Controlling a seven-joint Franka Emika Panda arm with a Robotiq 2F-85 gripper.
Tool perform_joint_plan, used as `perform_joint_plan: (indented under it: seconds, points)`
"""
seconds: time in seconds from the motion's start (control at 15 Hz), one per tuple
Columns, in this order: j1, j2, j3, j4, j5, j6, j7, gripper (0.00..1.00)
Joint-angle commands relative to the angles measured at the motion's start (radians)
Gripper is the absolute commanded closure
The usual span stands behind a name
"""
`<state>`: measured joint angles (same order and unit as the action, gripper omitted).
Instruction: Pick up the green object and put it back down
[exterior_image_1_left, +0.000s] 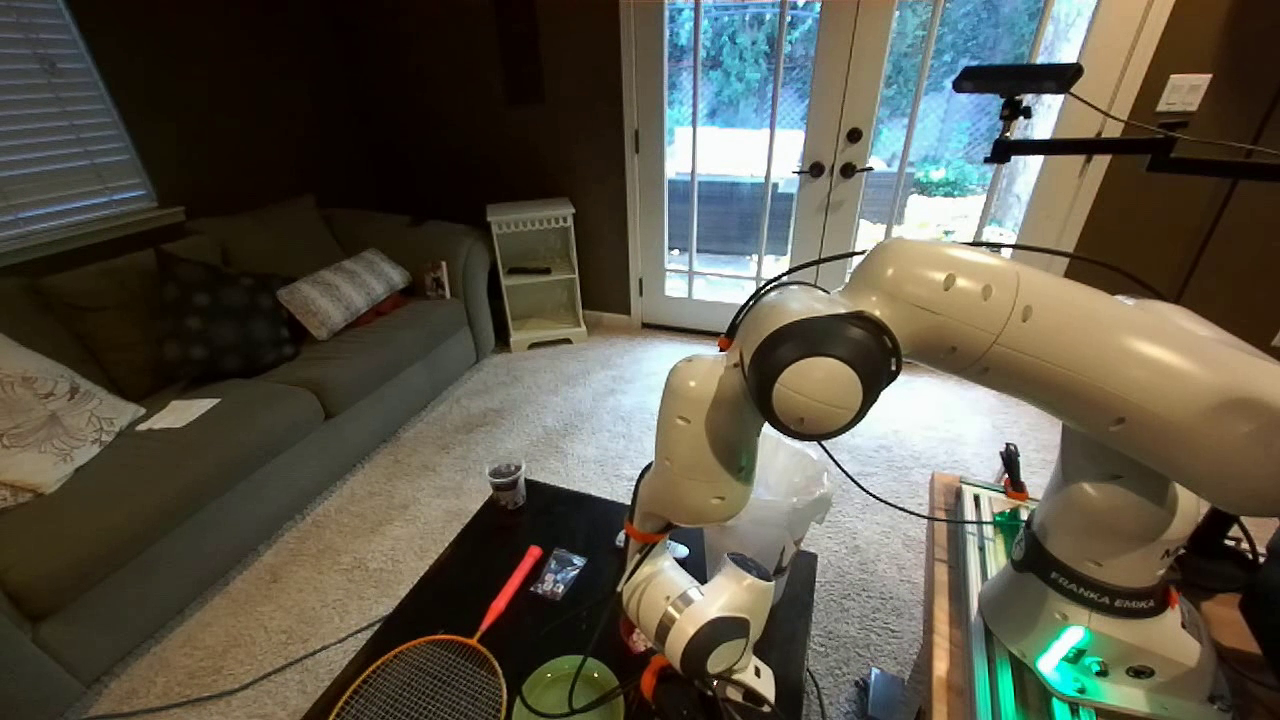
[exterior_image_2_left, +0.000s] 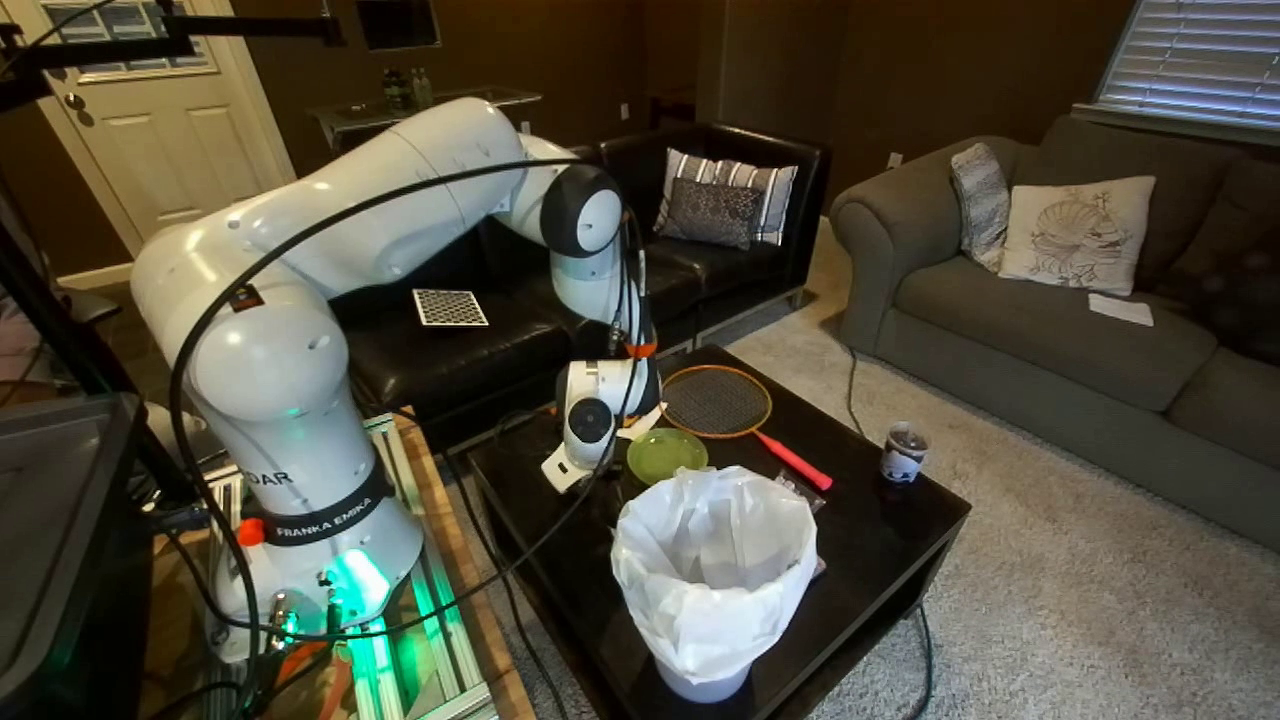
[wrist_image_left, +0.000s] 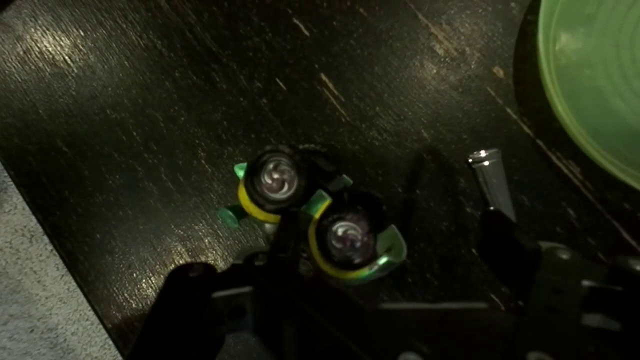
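Note:
A green toy with black wheels and yellow trim (wrist_image_left: 318, 202) lies on the dark table (wrist_image_left: 165, 120) in the wrist view. It looks like a small car. My gripper (wrist_image_left: 397, 224) is open, its dark fingers spread wide. The left finger overlaps the toy's middle in the picture; I cannot tell if it touches. Part of the toy is between the fingers and part is outside the left finger. The right finger is apart from it, beside a silver handle-like piece (wrist_image_left: 496, 182). In the second exterior view the arm's wrist hides the toy and the fingertips.
A green plate (wrist_image_left: 595, 95) lies to the right in the wrist view. A white-lined bin (exterior_image_2_left: 715, 560), a badminton racket (exterior_image_2_left: 715, 402) and a cup (exterior_image_2_left: 903, 455) stand or lie on the table. A small packet (exterior_image_1_left: 560, 573) lies near the racket handle. The table edge is close to the toy.

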<state>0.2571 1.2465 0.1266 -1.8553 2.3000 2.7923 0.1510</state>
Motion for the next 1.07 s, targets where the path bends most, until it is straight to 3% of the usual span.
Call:
perform_joint_plan:
  seconds: [0.0,0.53,0.8,0.87,1.0]
  points:
    - [0.019,-0.013,-0.015,-0.010,0.010,-0.010,-0.007,0.40]
    - [0.015,-0.002,-0.003,0.003,-0.068,0.009,0.018,0.98]
    - [0.012,-0.001,0.000,0.005,-0.104,0.001,0.021,1.00]
    - [0.013,-0.002,-0.001,0.006,-0.111,-0.004,0.017,0.74]
    - [0.017,-0.006,-0.004,0.006,-0.126,0.000,0.012,0.67]
